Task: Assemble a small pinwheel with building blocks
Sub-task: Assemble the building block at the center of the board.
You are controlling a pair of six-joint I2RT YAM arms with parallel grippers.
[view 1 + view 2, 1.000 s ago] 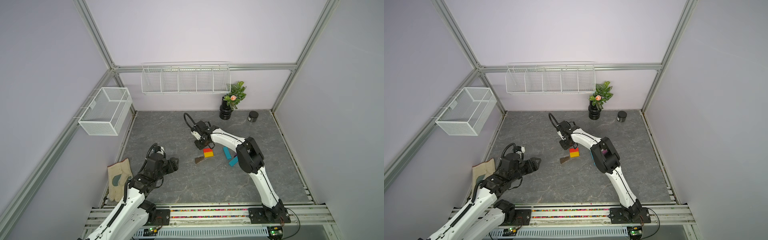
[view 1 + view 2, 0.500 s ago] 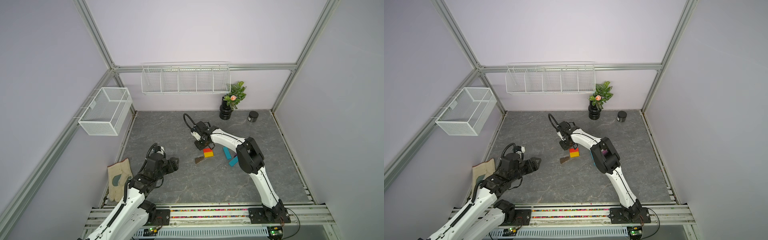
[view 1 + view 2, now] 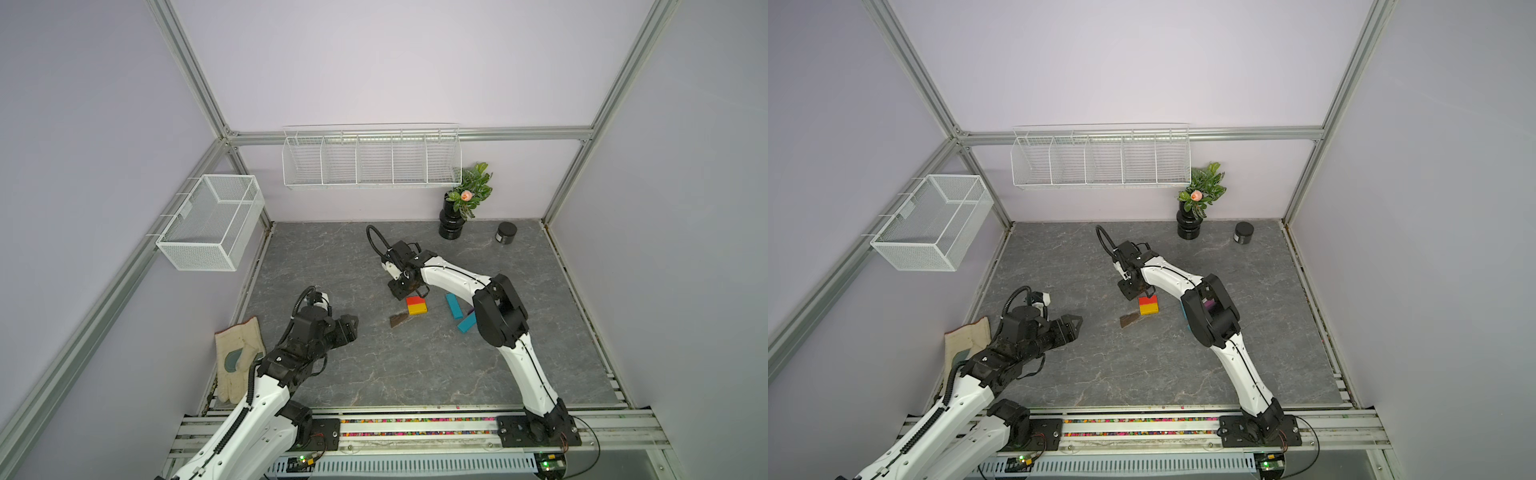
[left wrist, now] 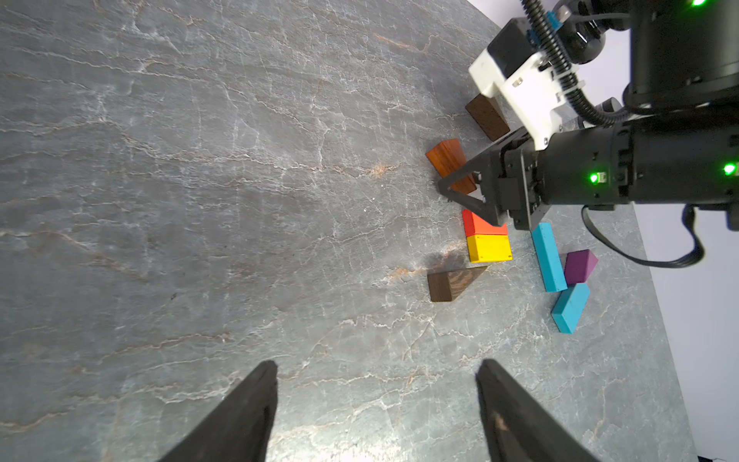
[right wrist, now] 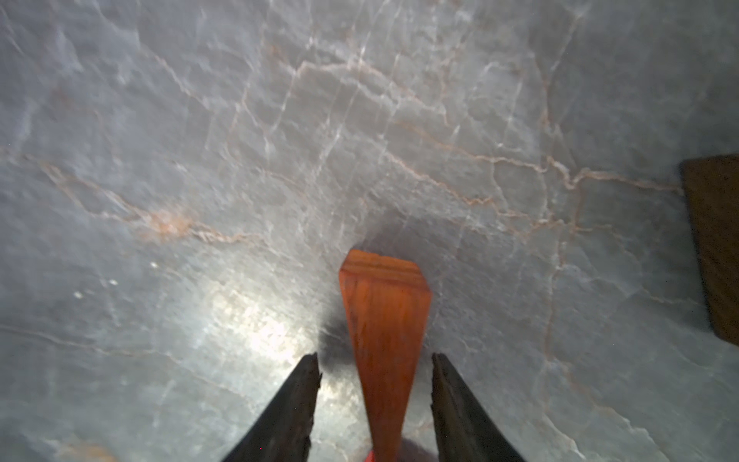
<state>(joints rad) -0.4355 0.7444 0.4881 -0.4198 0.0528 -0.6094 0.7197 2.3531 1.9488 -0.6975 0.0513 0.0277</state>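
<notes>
The reddish-brown wedge (image 5: 386,304) lies just at the far side of the red-and-yellow centre (image 3: 416,305), between the right gripper's (image 5: 376,360) parted jaws. It is likely light, stiff and smooth, so pinch its flat long sides. Only the right wrist view shows the gaps either side of it; the top views mostly hide it. The left gripper (image 4: 376,368) hovers wide and empty, near left.

No text, label, brand, number or sign can be read in any view. The building blocks (image 4: 488,248) show only plain paint or bare wood grain.
</notes>
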